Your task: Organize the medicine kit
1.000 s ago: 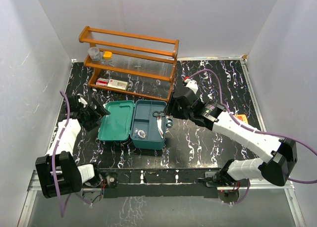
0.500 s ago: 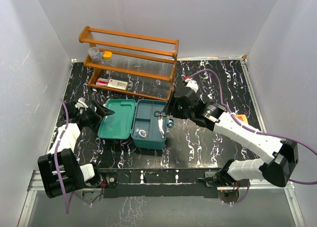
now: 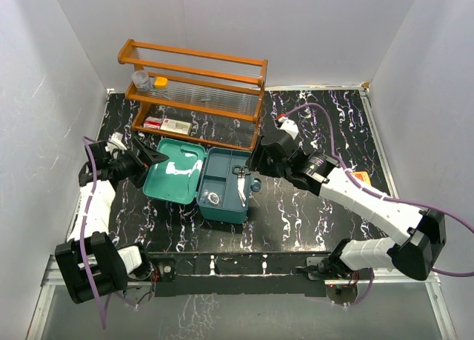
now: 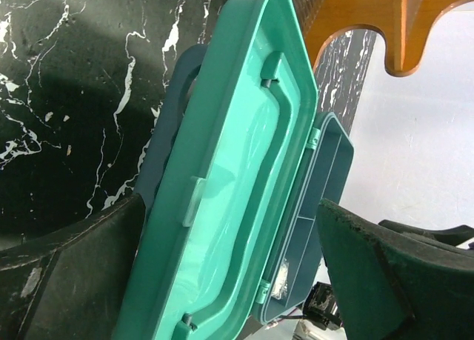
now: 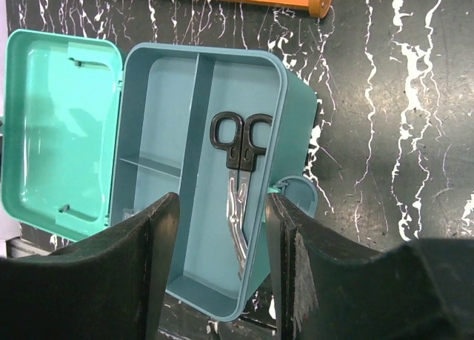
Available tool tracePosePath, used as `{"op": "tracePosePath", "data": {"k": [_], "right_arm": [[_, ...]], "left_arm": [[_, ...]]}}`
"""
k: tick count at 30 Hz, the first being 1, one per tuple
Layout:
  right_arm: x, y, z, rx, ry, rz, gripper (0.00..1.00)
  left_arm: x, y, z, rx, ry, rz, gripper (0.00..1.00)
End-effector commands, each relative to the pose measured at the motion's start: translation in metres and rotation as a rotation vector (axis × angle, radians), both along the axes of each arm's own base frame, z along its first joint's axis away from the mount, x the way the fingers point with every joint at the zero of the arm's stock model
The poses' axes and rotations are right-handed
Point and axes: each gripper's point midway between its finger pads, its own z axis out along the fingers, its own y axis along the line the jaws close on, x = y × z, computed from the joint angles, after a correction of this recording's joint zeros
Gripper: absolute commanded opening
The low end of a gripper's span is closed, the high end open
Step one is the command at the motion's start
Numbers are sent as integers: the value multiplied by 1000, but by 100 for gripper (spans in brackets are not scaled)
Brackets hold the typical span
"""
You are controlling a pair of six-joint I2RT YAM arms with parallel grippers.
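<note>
The left end effector (image 3: 153,162) has swung to the medicine kit's lid (image 3: 176,178); its outer edge now lifted.

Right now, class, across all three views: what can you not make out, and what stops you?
The small item in the front compartment of the medicine kit: too small, top view; mostly behind a finger of the right pincer, right wrist view.
Labels on the boxes in the wooden rack: too small, top view.
The orange object: partly behind the right arm, top view.
</note>
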Motion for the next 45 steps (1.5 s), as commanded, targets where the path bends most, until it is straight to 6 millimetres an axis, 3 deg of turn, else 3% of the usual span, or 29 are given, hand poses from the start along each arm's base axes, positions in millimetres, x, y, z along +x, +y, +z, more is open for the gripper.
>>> {"op": "tracePosePath", "data": {"k": [1,8,15,19,30,40,45], "right_arm": [[13,-9,5,17,-19,-63,48],[18,-18,-13,52,30,-74,49],[21,-23,-28,84,69,-92,49],[22,-20,-35,103,92,-88,48],[25,-23,-28,157,64,-101,52],[23,-25,-29,170,62,-104,53],[27,-39,-24,157,37,-131,54]], "left_arm": [[-5,-8,27,-23,-50,-44,99],[-10,-16,49,-45,-77,-78,99],[-8,-27,94,-64,-163,-123,99],[-10,-33,108,-59,-189,-145,99],[-32,-73,122,-123,-239,-299,98],[-38,-82,131,-146,-247,-325,96],[-45,-90,147,-187,-273,-327,95]]}}
